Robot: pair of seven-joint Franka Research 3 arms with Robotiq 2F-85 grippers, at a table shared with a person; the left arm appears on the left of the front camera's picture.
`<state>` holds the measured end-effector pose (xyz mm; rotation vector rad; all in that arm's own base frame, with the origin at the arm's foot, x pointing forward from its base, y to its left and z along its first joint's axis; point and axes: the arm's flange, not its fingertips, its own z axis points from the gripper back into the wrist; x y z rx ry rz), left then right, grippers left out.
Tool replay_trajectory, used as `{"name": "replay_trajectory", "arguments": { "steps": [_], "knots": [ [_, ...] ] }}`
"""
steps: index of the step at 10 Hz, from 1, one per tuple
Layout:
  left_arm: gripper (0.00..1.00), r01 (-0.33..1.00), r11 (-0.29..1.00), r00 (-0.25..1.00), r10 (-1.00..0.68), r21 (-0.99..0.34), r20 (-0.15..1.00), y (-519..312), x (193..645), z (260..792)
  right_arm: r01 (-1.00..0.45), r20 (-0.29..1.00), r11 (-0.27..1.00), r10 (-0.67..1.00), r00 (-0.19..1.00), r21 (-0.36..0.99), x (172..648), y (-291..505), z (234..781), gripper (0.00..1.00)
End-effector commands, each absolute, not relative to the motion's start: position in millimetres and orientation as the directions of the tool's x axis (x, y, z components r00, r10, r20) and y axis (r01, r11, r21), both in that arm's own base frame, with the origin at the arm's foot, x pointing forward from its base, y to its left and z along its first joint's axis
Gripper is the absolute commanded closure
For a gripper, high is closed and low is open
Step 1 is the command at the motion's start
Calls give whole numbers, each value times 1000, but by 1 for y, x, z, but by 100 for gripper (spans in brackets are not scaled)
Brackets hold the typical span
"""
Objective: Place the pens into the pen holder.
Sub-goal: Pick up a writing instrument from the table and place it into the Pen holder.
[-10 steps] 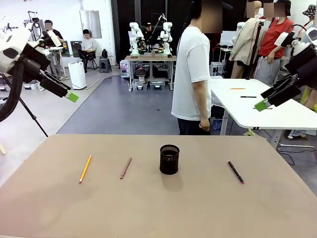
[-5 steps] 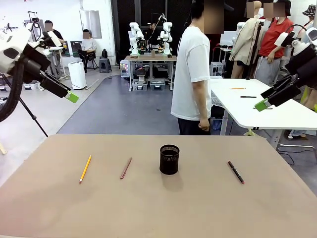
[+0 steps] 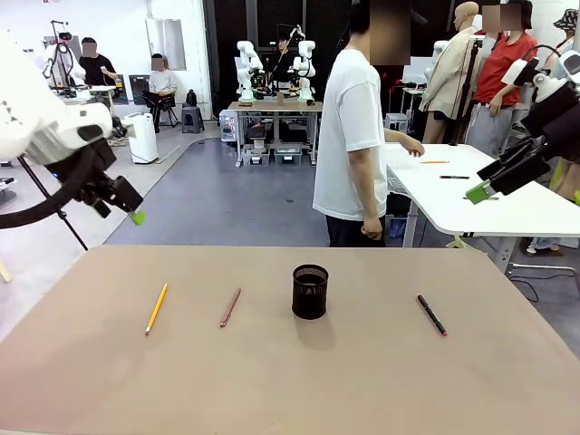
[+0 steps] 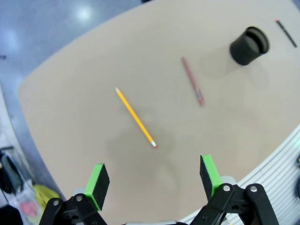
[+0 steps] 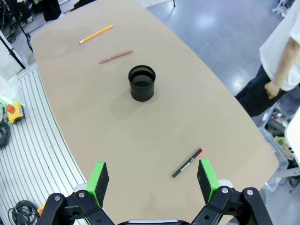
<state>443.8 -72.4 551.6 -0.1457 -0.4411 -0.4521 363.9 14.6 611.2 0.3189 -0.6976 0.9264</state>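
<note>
A: So, from the front, where does everything sit?

B: The pen holder stands upright near the middle of the table. The orange-yellow pencil and the reddish-brown pen lie to its left, apart from each other. The black pen lies well to its right. None of them touches the cup.

A: And the arms?

B: Both are raised off the table. The left gripper hangs above the left edge and the right gripper is high at the right. A person stands at the far side, turned away.

A: What about the left wrist view?

B: The left claw is spread wide, with nothing between its green pads. Below it lies the pencil, the reddish-brown pen is farther on, and the holder and black pen are beyond that.

A: And the right wrist view?

B: The right claw's jaws are also fully apart and hold nothing. The black pen lies nearest, just past the pads. The holder stands farther on, with the other two pens beyond it.
</note>
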Motion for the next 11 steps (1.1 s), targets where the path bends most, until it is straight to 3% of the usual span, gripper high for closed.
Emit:
{"name": "replay_trajectory", "arguments": {
  "steps": [1, 4, 11],
  "knots": [
    [0, 396, 918, 854, -358, -25, 377, -84, 455, 530, -817, 679, 576, 611, 407, -29, 364, 15, 612, 0],
    [0, 363, 932, 880, -339, -11, 332, -87, 468, 480, -817, 679, 576, 611, 407, -29, 364, 15, 612, 0],
    [0, 395, 918, 871, -362, -35, 331, -88, 469, 481, -817, 679, 576, 611, 407, -29, 364, 15, 612, 0]
  ]
}}
